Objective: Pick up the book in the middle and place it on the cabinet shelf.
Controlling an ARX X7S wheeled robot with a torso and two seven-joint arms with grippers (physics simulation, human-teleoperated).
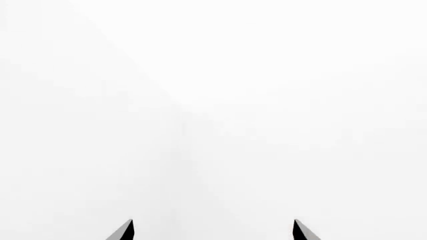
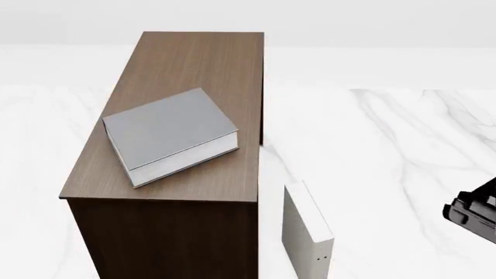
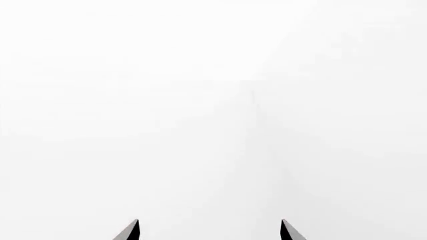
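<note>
Grey book (image 2: 166,132) lay flat on top of the brown cabinet (image 2: 203,58), turned at an angle, its white page edges facing the near right corner and its near corner close to the cabinet's near edge. A pale book (image 2: 307,235) stood upright on the white marble floor (image 2: 387,157), just to the right of the cabinet's near end. Both wrist views showed only blank white beyond two dark fingertips set well apart, so the left gripper (image 1: 213,231) and the right gripper (image 3: 209,231) each stood wide and held nothing. A dark part of the right arm (image 2: 474,212) showed at the right edge of the head view, well apart from the cabinet. Judged from this, the placing looked done. The risk lay in any further arm motion: a sweep from the right could clip the upright pale book and topple it, or catch the grey book's overhanging-looking corner and push it toward the near edge, since it sat skewed rather than square on the top.
</note>
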